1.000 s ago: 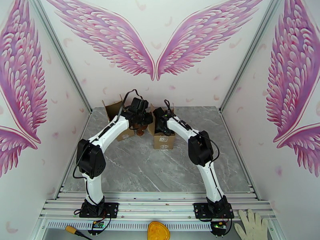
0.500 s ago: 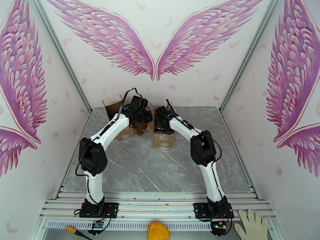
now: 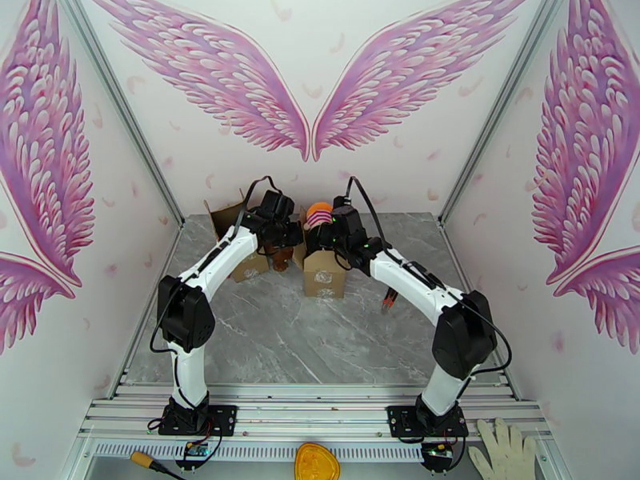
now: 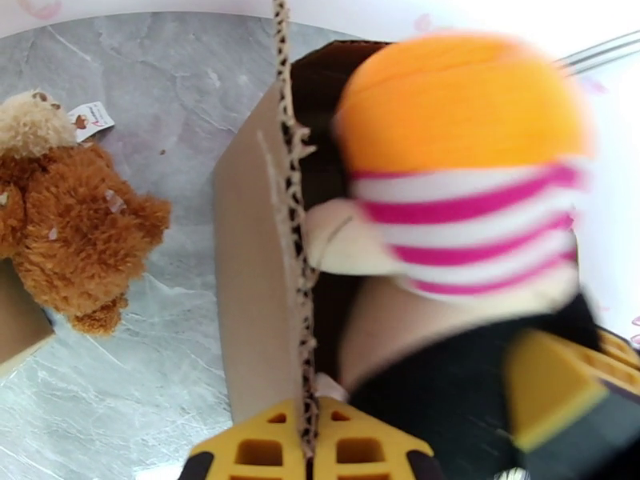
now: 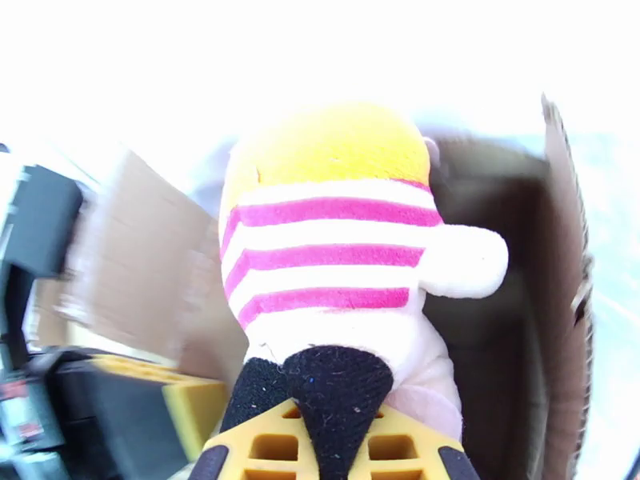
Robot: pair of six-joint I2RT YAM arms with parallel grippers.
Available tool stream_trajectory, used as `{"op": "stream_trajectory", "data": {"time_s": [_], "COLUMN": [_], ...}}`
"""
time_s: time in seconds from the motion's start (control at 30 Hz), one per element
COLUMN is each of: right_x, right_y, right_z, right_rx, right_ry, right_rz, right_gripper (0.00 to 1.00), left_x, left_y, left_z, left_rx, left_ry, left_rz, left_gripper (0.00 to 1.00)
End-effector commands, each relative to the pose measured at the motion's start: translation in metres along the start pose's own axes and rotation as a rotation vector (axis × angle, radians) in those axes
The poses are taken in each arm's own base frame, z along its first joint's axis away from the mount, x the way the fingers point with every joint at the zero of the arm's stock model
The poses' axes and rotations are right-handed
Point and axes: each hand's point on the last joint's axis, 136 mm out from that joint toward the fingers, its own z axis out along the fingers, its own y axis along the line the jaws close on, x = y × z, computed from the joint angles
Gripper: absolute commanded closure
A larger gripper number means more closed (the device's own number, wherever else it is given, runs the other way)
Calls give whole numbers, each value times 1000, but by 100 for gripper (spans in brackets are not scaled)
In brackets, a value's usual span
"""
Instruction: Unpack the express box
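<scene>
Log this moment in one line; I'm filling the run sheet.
left claw: shut on box wall | right claw: shut on striped plush at box mouth | brown teddy: on table

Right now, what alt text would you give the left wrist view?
The left gripper is shut on the raw edge of a cardboard box flap. Right of the flap, a blurred plush toy, orange on top with pink and white stripes, is over the open box; a brown teddy bear lies on the grey marble table at left.

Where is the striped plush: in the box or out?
Partly out: right gripper holds the plush by its black end, above the box rim.
</scene>
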Motion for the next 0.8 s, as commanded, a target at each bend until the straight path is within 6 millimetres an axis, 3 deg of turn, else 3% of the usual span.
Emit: {"op": "stream_trajectory", "data": {"time_s": [0.0,0.23,0.37,0.47,0.6,0.77], "right_x": [-46,-117,-144,-145,-126,-98], "right_y": [29,27,-11,-49,-106,-145], "right_z": [-35,-105,-143,-160,-164,-154], "right_rx": [-123,-94,2,92,219,301], "right_ry": [-183,-403,-439,-422,-342,-265], "right_rz": [-12,-20,31,44,89,93], "right_gripper": [100,100,100,100,100,100], "left_x": [-14,-23,-30,-35,-41,-46], "left_y": [3,6,6,4,5,6], "left_z": [-3,-1,3,6,9,11], "left_rx": [-20,-34,-32,-30,-32,-30], "left_ry": [-30,-45,-44,-47,-45,-43], "left_rz": [-11,-19,-17,-12,-11,-9], "left_gripper": [100,100,100,100,100,100]}}
